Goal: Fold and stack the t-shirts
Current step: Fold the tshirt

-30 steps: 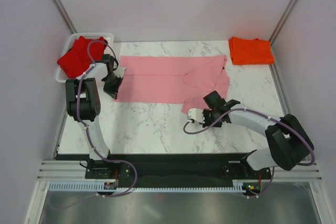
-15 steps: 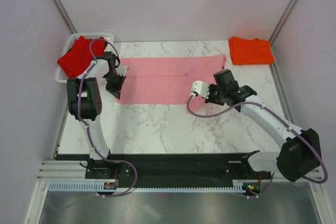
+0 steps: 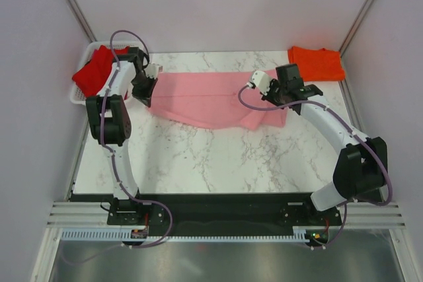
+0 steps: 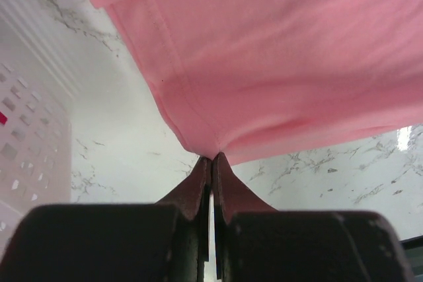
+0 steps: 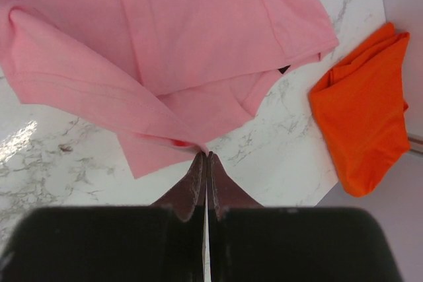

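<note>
The light pink t-shirt (image 3: pixel 211 97) lies across the back half of the table, its near edge lifted and partly doubled over. My left gripper (image 3: pixel 143 97) is shut on its left edge; the left wrist view shows the fingertips (image 4: pixel 211 158) pinching the pink hem (image 4: pixel 277 51). My right gripper (image 3: pixel 283 97) is shut on the right side of the shirt, pinching a fold of pink cloth (image 5: pixel 198 31) at its tips (image 5: pixel 207 155). A small dark tag (image 5: pixel 284 69) peeks out at the shirt's edge. The orange t-shirt (image 3: pixel 316 63) lies folded at the back right corner. The deep red t-shirt (image 3: pixel 98 70) sits in the basket.
A white mesh basket (image 3: pixel 92 49) stands at the back left, close to my left arm, and shows at the left of the left wrist view (image 4: pixel 26 137). The orange t-shirt (image 5: pixel 363 117) lies just right of my right gripper. Grey walls enclose the marble table (image 3: pixel 211 156).
Both grippers have moved toward the far edge, carrying the pink shirt's near edge with them. The right arm swung from the table's middle to the back right, drawing the cloth over itself.
</note>
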Controlling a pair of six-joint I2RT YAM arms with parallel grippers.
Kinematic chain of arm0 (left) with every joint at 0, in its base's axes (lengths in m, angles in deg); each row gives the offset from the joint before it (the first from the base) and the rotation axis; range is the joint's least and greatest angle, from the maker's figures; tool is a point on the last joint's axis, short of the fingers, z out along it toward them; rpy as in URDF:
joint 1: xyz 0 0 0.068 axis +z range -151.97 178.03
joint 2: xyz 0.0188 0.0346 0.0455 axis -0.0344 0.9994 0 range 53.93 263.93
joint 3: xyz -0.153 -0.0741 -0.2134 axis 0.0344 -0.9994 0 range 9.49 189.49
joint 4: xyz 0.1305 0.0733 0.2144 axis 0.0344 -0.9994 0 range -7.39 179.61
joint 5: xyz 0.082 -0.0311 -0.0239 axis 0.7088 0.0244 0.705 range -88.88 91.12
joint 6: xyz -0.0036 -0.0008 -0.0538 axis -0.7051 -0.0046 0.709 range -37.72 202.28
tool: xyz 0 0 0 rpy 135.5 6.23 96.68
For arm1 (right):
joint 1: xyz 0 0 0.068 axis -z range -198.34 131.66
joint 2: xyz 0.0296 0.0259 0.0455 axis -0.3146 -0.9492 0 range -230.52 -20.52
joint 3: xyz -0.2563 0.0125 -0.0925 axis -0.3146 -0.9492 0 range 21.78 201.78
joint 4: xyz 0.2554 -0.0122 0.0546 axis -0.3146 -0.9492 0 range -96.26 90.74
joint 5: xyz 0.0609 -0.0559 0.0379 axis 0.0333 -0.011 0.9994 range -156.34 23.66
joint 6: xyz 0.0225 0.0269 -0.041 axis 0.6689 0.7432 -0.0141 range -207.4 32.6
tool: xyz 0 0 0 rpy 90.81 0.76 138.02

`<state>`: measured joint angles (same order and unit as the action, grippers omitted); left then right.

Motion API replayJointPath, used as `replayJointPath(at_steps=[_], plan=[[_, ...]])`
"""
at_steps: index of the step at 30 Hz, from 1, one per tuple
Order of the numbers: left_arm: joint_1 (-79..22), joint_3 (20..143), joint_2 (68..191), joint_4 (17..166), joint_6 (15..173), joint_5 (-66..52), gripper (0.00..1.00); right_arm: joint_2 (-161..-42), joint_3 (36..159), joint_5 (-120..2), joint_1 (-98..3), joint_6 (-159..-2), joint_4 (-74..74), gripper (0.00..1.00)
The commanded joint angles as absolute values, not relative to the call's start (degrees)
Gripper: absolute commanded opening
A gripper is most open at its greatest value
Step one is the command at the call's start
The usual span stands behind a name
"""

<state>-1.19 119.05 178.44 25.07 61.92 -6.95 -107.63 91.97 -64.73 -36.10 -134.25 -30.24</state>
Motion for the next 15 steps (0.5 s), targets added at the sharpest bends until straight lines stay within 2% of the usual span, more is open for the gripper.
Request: replayJointPath(at_steps=[1, 15], plan=[[-1.27, 122.6, 179.0, 22.63, 59.52, -7.49, 0.02, -109.37, 97.27, -65.64, -35.04, -130.74, -26.77, 0.0], [-1.27, 129.55, 182.16, 22.81, 60.05, -5.64, 0.02, -119.73, 106.32, -65.9, -32.14, -128.19, -24.04, 0.0]])
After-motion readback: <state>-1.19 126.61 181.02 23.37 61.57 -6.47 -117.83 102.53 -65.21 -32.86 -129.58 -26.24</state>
